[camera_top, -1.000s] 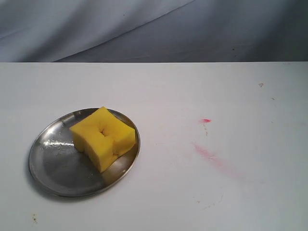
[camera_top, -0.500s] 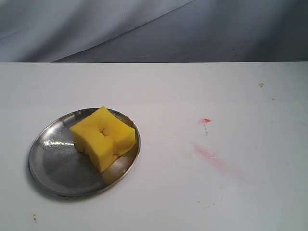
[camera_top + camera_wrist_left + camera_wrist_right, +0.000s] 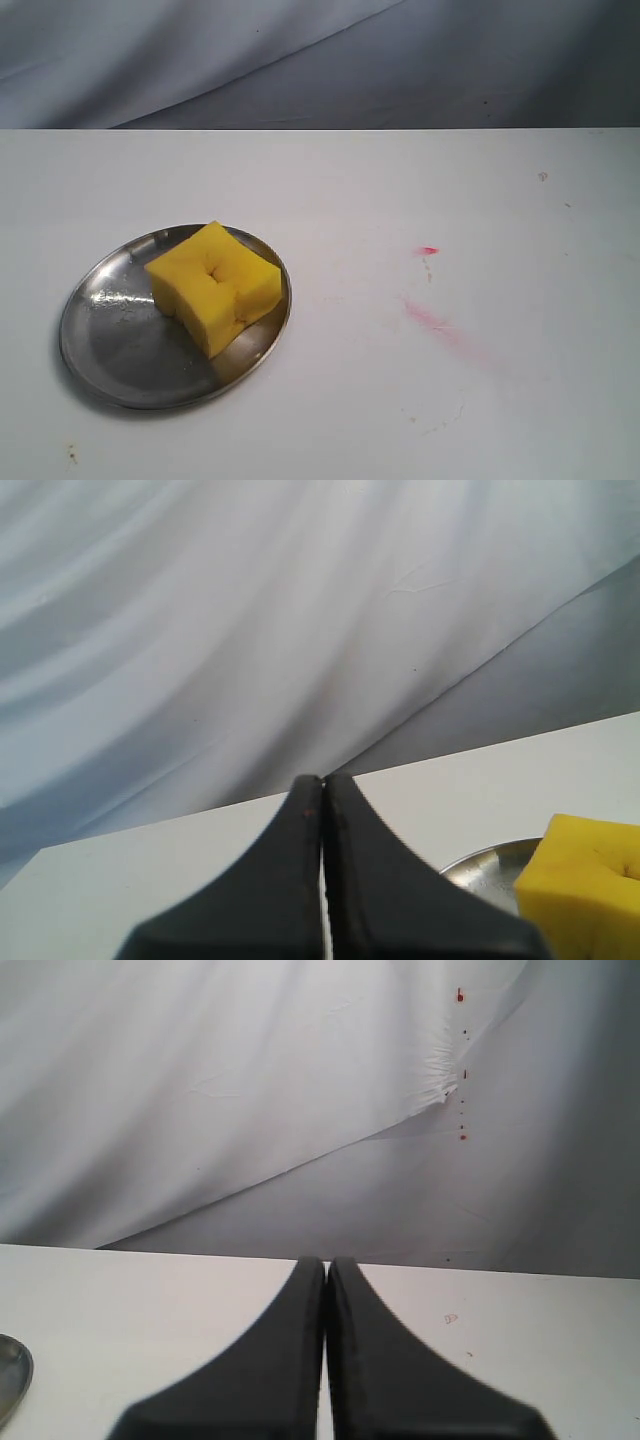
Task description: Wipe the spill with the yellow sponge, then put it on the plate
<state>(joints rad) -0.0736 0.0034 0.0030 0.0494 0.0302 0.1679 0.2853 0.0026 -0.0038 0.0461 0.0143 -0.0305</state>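
Yellow sponge (image 3: pixel 213 287) sits on the plate (image 3: pixel 110 350), on the plate's right half. One corner points to the far rim and the near corner reaches close to the near-right rim. Its top face has a small dent in the middle, and a notch cuts the front edge. The plate's bare left part is shiny and scratched.

The plate rests on the white table (image 3: pixel 330 200), left of centre in the exterior view. Well apart to its right are a thin pink-red smear (image 3: pixel 430 318) running diagonally and a small red dot (image 3: pixel 427 250) just beyond it. There is a tiny grey mark (image 3: pixel 541 176) far right and a dark speck (image 3: pixel 72 455) near the front left edge. A grey-white cloth (image 3: pixel 300 60) hangs behind.

I see the left gripper (image 3: pixel 323 780) in its wrist view with its fingers (image 3: pixel 290 880) clenched flat together, nothing between them, held above the table. The sponge (image 3: pixel 585 880) and a bit of plate rim (image 3: pixel 485 865) show beside it, not touching.

The right gripper (image 3: pixel 326 1262) looks the same, with fingers (image 3: pixel 370 1360) pressed together, gripping nothing, over bare table. A sliver of the plate (image 3: pixel 10 1380) shows at the frame edge, well apart. A few red dots (image 3: pixel 460 996) mark the cloth behind.
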